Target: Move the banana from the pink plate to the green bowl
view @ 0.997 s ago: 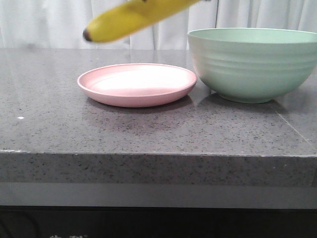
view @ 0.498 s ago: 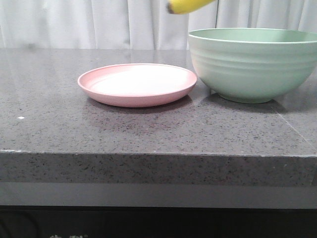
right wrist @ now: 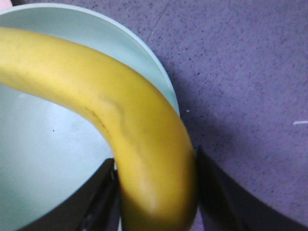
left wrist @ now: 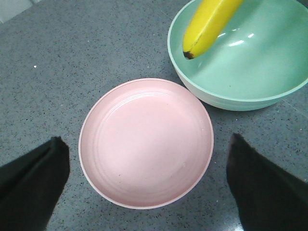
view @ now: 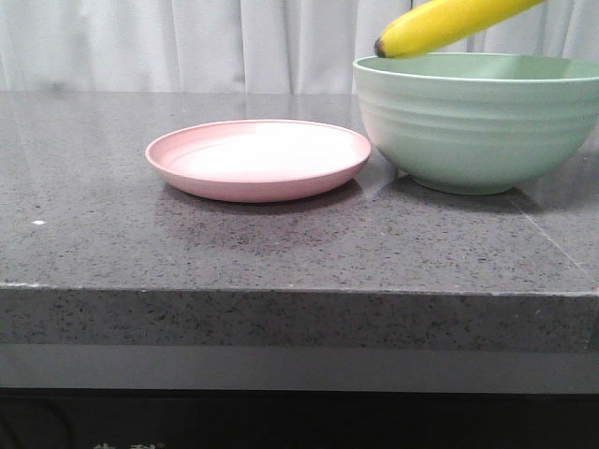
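Observation:
The yellow banana (view: 447,22) hangs tilted in the air above the green bowl (view: 473,126), its dark tip over the bowl's left rim. My right gripper (right wrist: 156,192) is shut on the banana (right wrist: 144,149), over the bowl's (right wrist: 43,159) rim; it is out of the front view. The pink plate (view: 258,159) lies empty to the left of the bowl. My left gripper (left wrist: 147,178) is open and empty, high above the pink plate (left wrist: 144,144). That view also shows the banana (left wrist: 207,26) over the bowl (left wrist: 255,62).
The plate and bowl stand on a dark grey speckled stone counter (view: 281,243) whose front edge runs across the front view. A white curtain (view: 187,42) hangs behind the counter.
The banana has moved right, from above the pink plate to above the green bowl, and has come down a little over the last half second. Plate and bowl have not moved.

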`<state>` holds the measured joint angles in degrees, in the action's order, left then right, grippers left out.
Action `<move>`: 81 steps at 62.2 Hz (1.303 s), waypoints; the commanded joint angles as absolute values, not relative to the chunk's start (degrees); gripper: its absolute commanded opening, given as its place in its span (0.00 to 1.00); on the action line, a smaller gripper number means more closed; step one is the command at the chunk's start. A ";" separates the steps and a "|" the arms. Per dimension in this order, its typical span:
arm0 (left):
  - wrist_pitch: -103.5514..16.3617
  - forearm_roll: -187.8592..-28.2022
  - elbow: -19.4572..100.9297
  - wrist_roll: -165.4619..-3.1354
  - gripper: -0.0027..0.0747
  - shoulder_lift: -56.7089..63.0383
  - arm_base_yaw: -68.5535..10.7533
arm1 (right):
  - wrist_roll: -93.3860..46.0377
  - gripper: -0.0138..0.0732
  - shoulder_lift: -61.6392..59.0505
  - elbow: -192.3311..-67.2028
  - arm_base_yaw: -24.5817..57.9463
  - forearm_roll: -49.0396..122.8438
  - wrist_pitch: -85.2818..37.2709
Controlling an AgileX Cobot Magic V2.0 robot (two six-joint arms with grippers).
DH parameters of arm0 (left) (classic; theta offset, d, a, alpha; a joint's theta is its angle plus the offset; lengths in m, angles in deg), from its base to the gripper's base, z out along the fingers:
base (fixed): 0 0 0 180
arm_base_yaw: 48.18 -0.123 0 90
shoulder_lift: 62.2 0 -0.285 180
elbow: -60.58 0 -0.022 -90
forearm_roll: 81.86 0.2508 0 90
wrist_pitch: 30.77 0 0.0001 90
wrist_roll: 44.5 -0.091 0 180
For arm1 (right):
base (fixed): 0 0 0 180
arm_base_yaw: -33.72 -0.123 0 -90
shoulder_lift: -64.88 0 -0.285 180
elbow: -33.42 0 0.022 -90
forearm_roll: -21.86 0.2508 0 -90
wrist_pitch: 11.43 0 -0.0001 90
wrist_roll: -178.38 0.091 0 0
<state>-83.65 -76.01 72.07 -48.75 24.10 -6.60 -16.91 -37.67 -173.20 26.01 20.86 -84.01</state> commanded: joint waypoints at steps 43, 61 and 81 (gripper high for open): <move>-80.03 -75.91 73.80 -48.04 0.86 22.81 -6.19 | -11.00 0.65 -35.37 -170.22 26.34 20.85 -88.01; -78.01 -74.53 73.80 -44.20 0.82 22.90 -6.42 | -6.60 0.55 -33.23 -170.32 26.34 22.35 -87.92; -75.42 -70.01 73.80 -32.12 0.02 22.90 -15.62 | -1.29 0.09 -28.91 -170.32 26.34 25.37 -87.86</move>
<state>-79.60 -71.11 72.07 -34.90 24.35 -12.92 -2.15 -32.09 -168.89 26.01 24.82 -83.78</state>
